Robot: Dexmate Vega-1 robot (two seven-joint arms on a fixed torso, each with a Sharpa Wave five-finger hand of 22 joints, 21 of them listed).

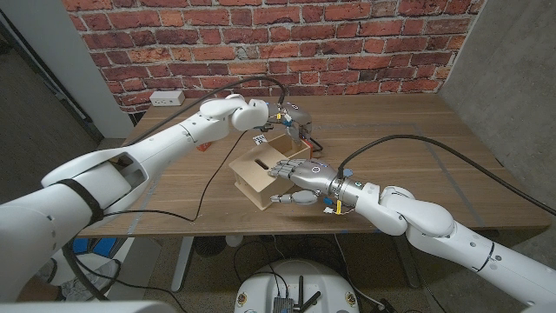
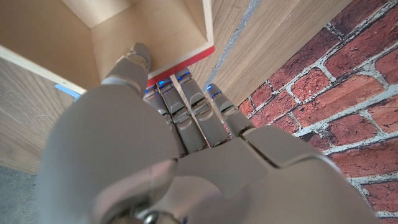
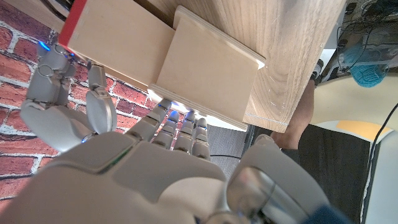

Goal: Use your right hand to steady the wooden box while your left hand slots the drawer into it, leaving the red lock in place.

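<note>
Wooden counter (image 1: 452,156) carries the wooden box (image 1: 252,178) near its middle — the drawer (image 1: 291,149) sticks partly out of the box's far end, red strip (image 2: 180,62) on the drawer's end. Right robot hand (image 1: 300,178) lies over the box's top, fingers spread, steadying it. Left robot hand (image 1: 282,113) at the drawer's far end, fingers (image 2: 186,106) touching the red edge — it grips the drawer.

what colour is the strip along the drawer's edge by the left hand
Red, on the drawer's rim strip, beside the left hand's fingertips; clearest in the left wrist view.
</note>
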